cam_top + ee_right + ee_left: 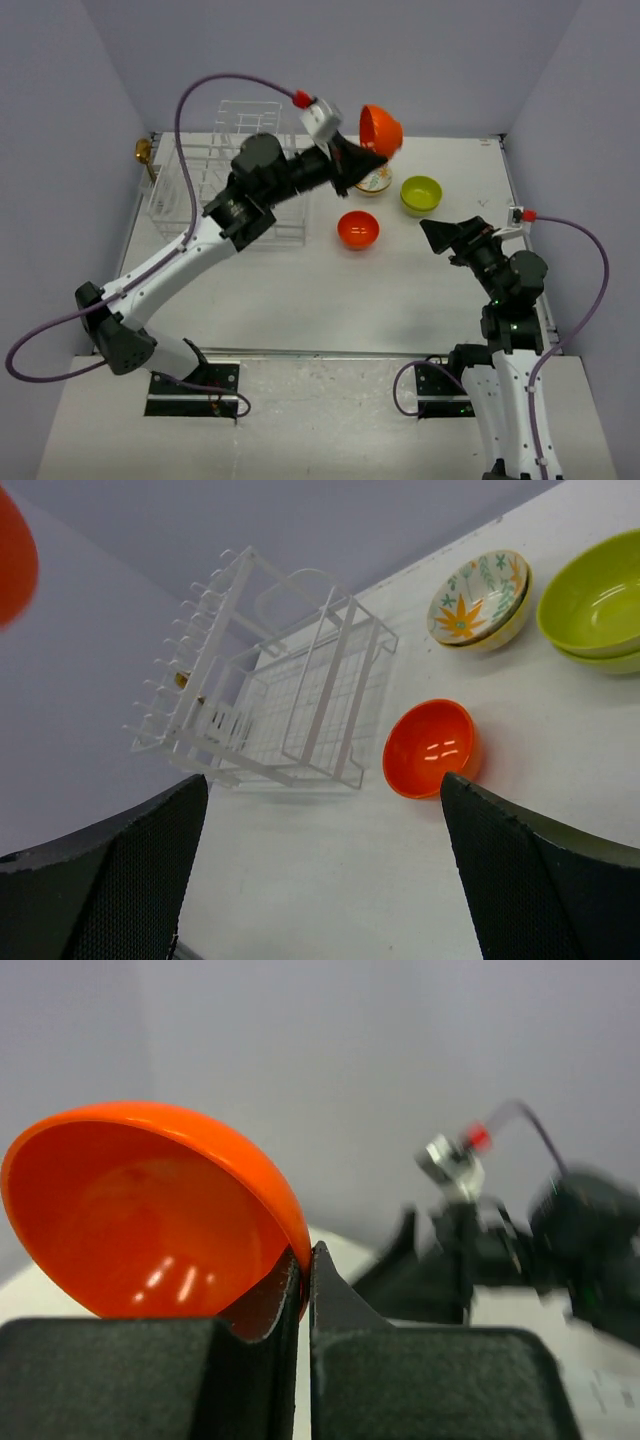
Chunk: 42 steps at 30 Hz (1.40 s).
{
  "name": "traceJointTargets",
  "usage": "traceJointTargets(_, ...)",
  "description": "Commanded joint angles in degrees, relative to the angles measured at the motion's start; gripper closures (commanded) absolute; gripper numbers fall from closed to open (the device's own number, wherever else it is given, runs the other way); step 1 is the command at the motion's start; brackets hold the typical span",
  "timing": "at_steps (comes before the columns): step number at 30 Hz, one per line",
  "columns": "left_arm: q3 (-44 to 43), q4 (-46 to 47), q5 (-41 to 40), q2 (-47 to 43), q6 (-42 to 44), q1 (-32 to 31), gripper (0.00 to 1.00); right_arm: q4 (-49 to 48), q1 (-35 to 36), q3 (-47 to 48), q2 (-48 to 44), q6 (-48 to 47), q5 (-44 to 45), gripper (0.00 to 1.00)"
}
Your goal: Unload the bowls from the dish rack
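From above, the left gripper (352,150) holds an orange bowl (381,130) in the air above the flowered bowl (376,182), right of the rack (215,170); a second orange bowl (358,229) and a green bowl (421,194) sit on the table (300,290). Its wrist view shows the jaws pinching that bowl's rim. The right gripper (320,785), in its own view, has its jaws spread wide.

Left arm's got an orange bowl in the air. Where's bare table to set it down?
Best for the held orange bowl: bare table near side, bordered by rack, resting orange bowl and right gripper. Thinner strip behind the green bowl by the back wall. Crowded: floral bowl, green and resting orange bowls bunch right of the rack.
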<state>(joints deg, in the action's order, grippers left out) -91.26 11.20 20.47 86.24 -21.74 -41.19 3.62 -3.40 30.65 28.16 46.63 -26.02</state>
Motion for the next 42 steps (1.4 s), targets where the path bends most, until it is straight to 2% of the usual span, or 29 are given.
traceJointTargets(1,9.76,-20.66,-8.04,-7.82,26.81,-10.37,1.0,7.62,-0.03,8.07,-1.53,-1.8,6.59,0.01)
traceJointTargets(2,15.62,-22.0,-11.38,-10.88,27.97,-15.36,1.0,11.11,0.06,10.02,-1.01,-2.59,6.77,0.01)
traceJointTargets(3,18.29,-24.27,-14.72,-12.22,29.11,-17.15,1.0,13.15,-0.03,13.69,-0.4,-4.25,7.12,0.01)
traceJointTargets(5,25.48,-25.87,-15.81,-15.73,29.21,-21.19,1.0,18.32,-0.03,16.7,2.23,-6.45,7.3,0.01)
traceJointTargets(9,32.54,-30.96,-12.22,-16.72,31.31,-25.69,1.0,27.13,-0.03,23.39,10.49,-15.68,3.0,0.01)
traceJointTargets(12,35.45,-33.34,-15.96,-14.26,32.37,-28.06,1.0,32.49,0.93,24.54,16.11,-20.25,-2.54,0.01)
traceJointTargets(13,35.8,-33.79,-16.51,-13.3,32.63,-28.76,1.0,33.55,2.07,24.45,16.83,-20.87,-2.37,0.02)
traceJointTargets(17,34.41,-35.98,-18.27,-7.07,34.3,-30.53,1.0,38.81,16.27,25.42,22.01,-24.56,4.04,0.02)
traceJointTargets(19,32.13,-37.39,-18.01,-4.25,35.18,-31.32,1.0,40.15,20.86,25.86,25.43,-25.71,6.67,0.06)
traceJointTargets(22,29.31,-39.06,-18.27,-2.05,35.71,-32.46,1.0,38.32,24.13,22.88,25.89,-25.27,8.18,0.11)
traceJointTargets(26,25.79,-40.81,-17.57,1.81,37.81,-33.17,1.0,39.45,29.14,20.42,29.04,-25.8,9.4,0.24)
traceJointTargets(32,20.87,-42.4,-17.04,5.17,39.31,-33.78,1.0,39.01,36.44,18.57,33.7,-25.01,12.75,0.34)
traceJointTargets(35,19.55,-42.75,-17.48,5.43,39.66,-34.13,1.0,39.01,37.94,18.39,35.29,-24.83,13.28,0.44)
traceJointTargets(36,19.28,-42.67,-18.0,5.35,39.67,-34.22,1.0,38.92,38.11,18.3,36.08,-24.66,13.45,0.54)
traceJointTargets(39,19.19,-42.75,-18.53,5.08,39.58,-34.22,1.0,38.57,38.47,18.21,37.05,-24.4,14.24,0.75)
traceJointTargets(40,19.28,-42.84,-18.62,4.99,39.58,-34.22,1.0,38.48,38.82,18.21,37.23,-24.31,14.42,0.91)
traceJointTargets(42,19.37,-42.84,-18.97,4.91,39.4,-34.22,1.0,38.31,38.99,18.39,37.58,-24.13,14.68,0.99)
